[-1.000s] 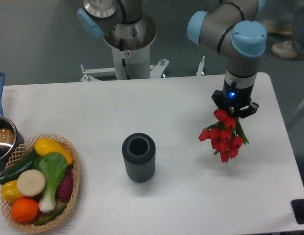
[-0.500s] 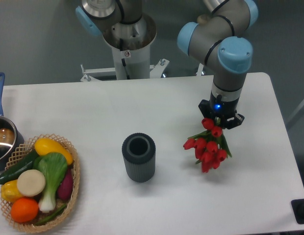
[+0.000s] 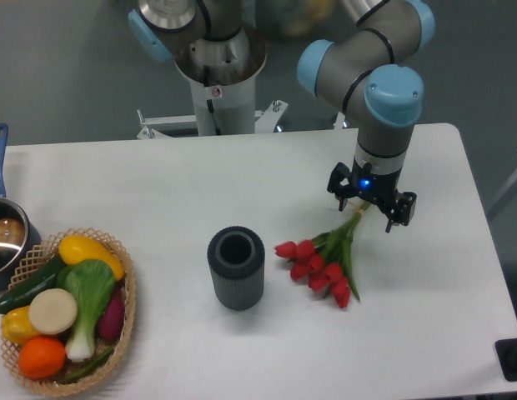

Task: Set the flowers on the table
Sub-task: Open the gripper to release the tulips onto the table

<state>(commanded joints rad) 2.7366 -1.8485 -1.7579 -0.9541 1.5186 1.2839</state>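
The flowers, red tulip buds with green stems, lie flat on the white table, right of the dark ribbed vase. Their stems point up and right toward my gripper. The gripper is open, its fingers spread on either side of the stem ends, just above them. Nothing is held.
A wicker basket with mixed vegetables stands at the front left. A pot with a blue handle sits at the left edge. The robot base stands behind the table. The table's right edge is near the gripper.
The gripper moved left and down with the flowers, then opened. The flowers now lie on the table instead of hanging from the gripper.
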